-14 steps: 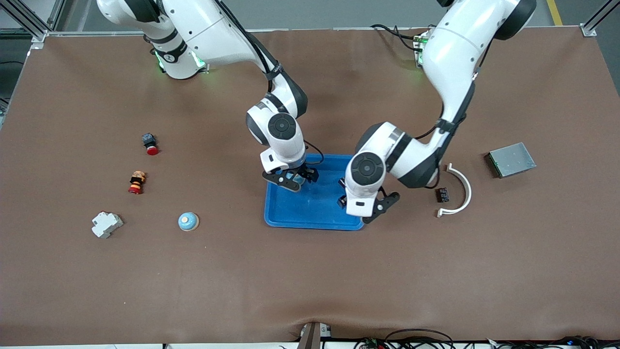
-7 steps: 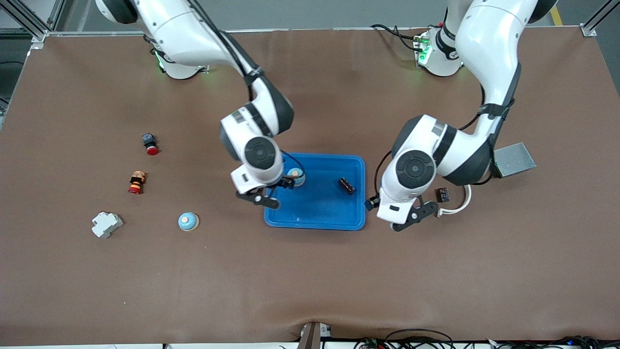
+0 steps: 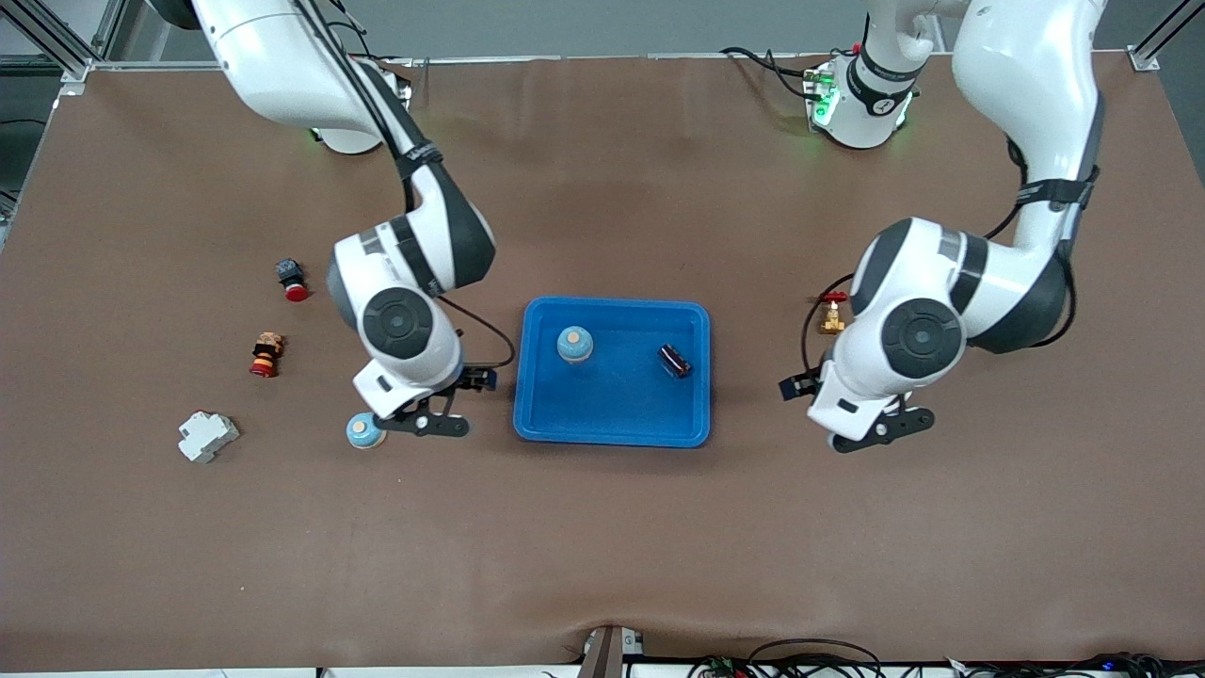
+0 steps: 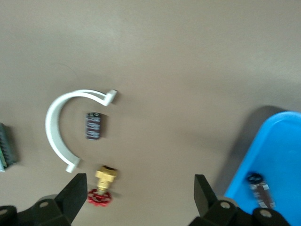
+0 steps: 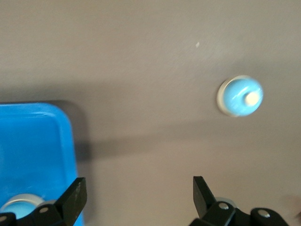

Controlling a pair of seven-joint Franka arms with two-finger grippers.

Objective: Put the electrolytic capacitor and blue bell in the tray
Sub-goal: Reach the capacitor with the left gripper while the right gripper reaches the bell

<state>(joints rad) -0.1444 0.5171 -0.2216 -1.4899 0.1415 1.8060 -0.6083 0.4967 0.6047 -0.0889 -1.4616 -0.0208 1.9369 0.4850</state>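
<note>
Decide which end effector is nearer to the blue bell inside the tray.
The right end effector, over the table just off the tray's edge nearest the blue bell. The left end effector hangs past the tray's capacitor end.

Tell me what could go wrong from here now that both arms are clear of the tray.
The right end effector, open, hangs high over the table, to the side of a second blue bell; a low sweep could knock it away. The left end effector, open, is over table near a spare capacitor, a white clip and a brass valve, which could be nudged. The bell and capacitor lie in the tray, so bumping it could shift them.
</note>
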